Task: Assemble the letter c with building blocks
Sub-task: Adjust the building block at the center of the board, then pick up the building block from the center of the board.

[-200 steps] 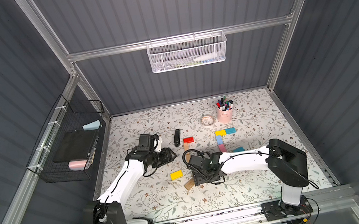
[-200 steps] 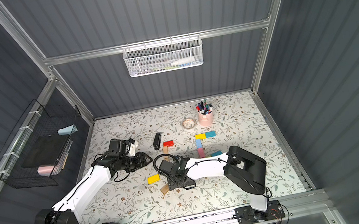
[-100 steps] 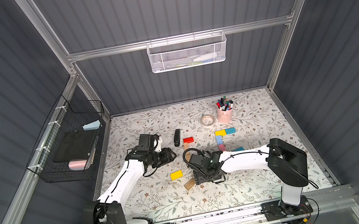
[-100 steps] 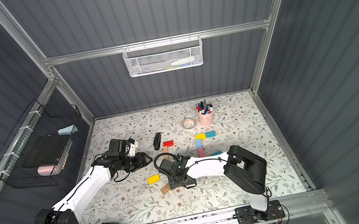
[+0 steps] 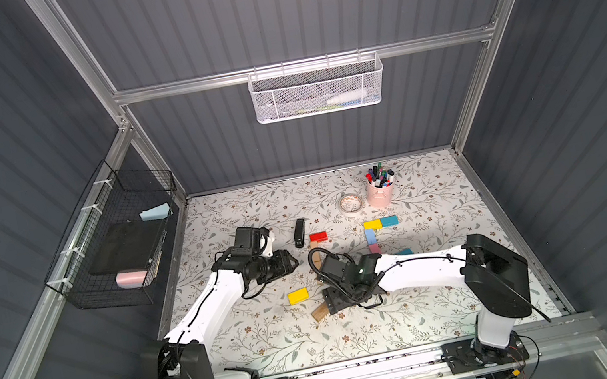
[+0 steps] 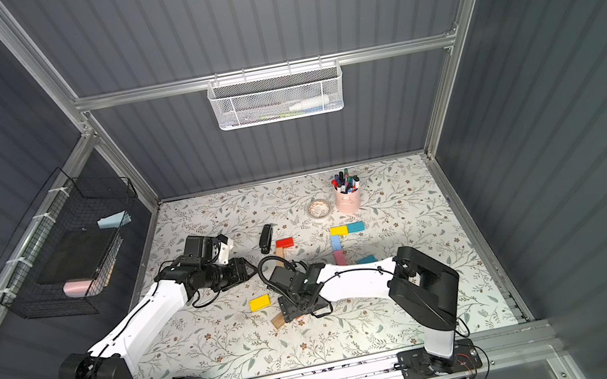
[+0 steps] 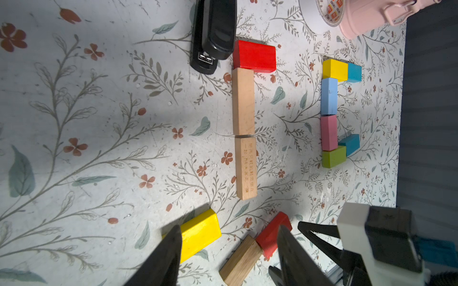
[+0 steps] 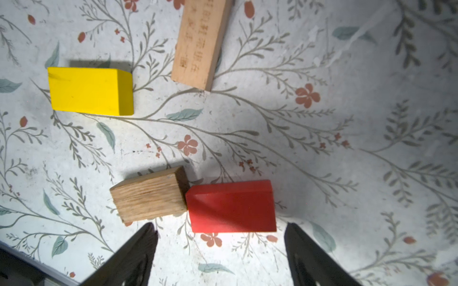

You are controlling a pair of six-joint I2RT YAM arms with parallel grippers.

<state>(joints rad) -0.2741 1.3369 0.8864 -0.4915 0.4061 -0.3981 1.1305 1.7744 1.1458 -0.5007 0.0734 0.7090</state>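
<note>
Both hold nothing: left pincer point(image 7: 229, 230) partly spread, right pincer point(image 8: 220, 225) spread wide near red block point(image 8: 231, 206).

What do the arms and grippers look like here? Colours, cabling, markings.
Both alike: the left arm and right arm have white links with black joint housings and black bases. The left gripper and right gripper are black, with fingers tapering to points. Thin black cables run along the links; a thicker one loops at the right wrist. No markings legible.
</note>
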